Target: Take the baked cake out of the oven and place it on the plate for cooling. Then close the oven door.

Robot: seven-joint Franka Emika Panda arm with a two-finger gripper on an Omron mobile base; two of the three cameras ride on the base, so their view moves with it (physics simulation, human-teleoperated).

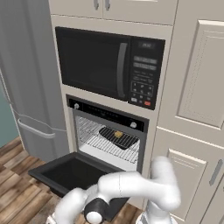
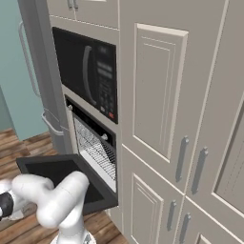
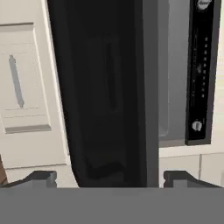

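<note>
The cake (image 1: 118, 134) sat as a small yellow piece in a dark tray (image 1: 118, 137) on the wire rack (image 1: 108, 140) inside the oven (image 1: 108, 133), toward the right half of the cavity as the left base view showed it. The tray's long axis ran across the oven's width, roughly parallel to the front edge of the rack.

Below and in front of it, the oven door (image 1: 72, 173) lay dropped open, near level, jutting out toward the base. We saw no plate in these pictures, so we could not say where the cake was to go.

The end effector (image 3: 109, 177) hung low, near the door. In the hand view its two dark fingertips (image 3: 41, 177) stood wide apart with the dark door panel between and beyond them; nothing was gripped. That view was rolled, so the door and the oven's control strip (image 3: 200, 70) ran up the picture.

We judged that the cake lay above and farther in from the end effector, past the open door. The coming reach would therefore have to rise over the door's edge and go inward along the rack, meeting the tray across its long side.
</note>
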